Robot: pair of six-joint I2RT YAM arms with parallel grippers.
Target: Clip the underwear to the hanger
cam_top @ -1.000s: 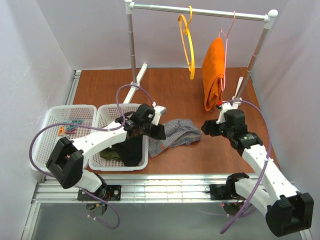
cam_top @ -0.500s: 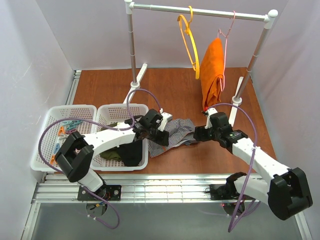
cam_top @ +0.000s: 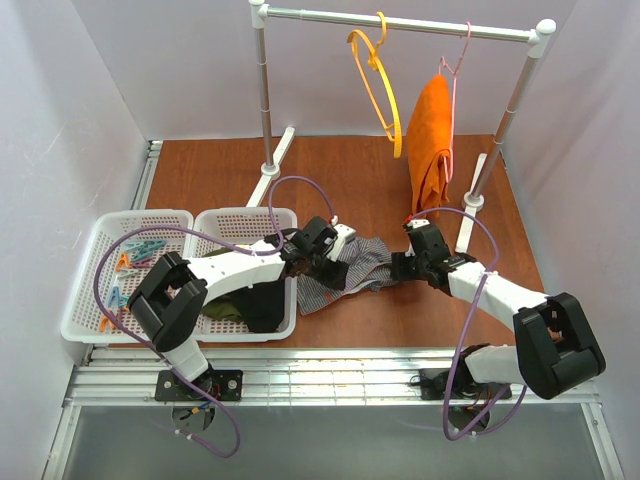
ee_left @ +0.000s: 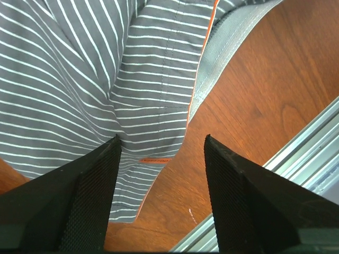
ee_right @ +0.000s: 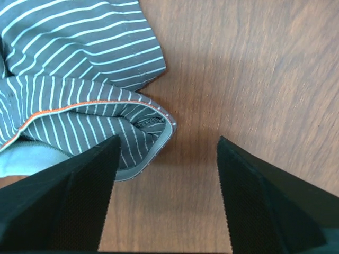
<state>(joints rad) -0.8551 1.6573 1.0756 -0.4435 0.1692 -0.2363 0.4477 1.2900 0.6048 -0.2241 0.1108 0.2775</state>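
Since both arms are parked at opposite ends of the underwear (cam_top: 350, 265), my guess is the plan is to pinch it at two spots and lift it spread out, not bunched. It's lying crumpled on the wood worktop (cam_top: 340, 180), nowhere near clipped yet. The hanger (cam_top: 392, 118) it has to end up on is well beyond it, dangling from the rail (cam_top: 400, 22) right beside an orange cloth (cam_top: 428, 140). On the underwear's other side, just beside it, there's a white basket (cam_top: 215, 225) of dark clothes.

The top view gives you the layout, but the arms cover the fingertips, so it won't tell you about any grip. The wrist cams sort that out:

- left gripper (ee_left: 161, 153): jaws partly apart, hovering over a striped panel and its orange-stitched hem, one tip over the cloth, the other over bare wood. Nothing pinched.
- right gripper (ee_right: 167, 153): jaws wide, straddling the folded corner where the pale waistband curls under. Mostly wood between them, also holding nothing.

The wrist cams also show the fold layers and stitching, which the top view mushes into a grey blob. They don't show the hanger at all though.

I can't tell how close either gripper is to the cloth.
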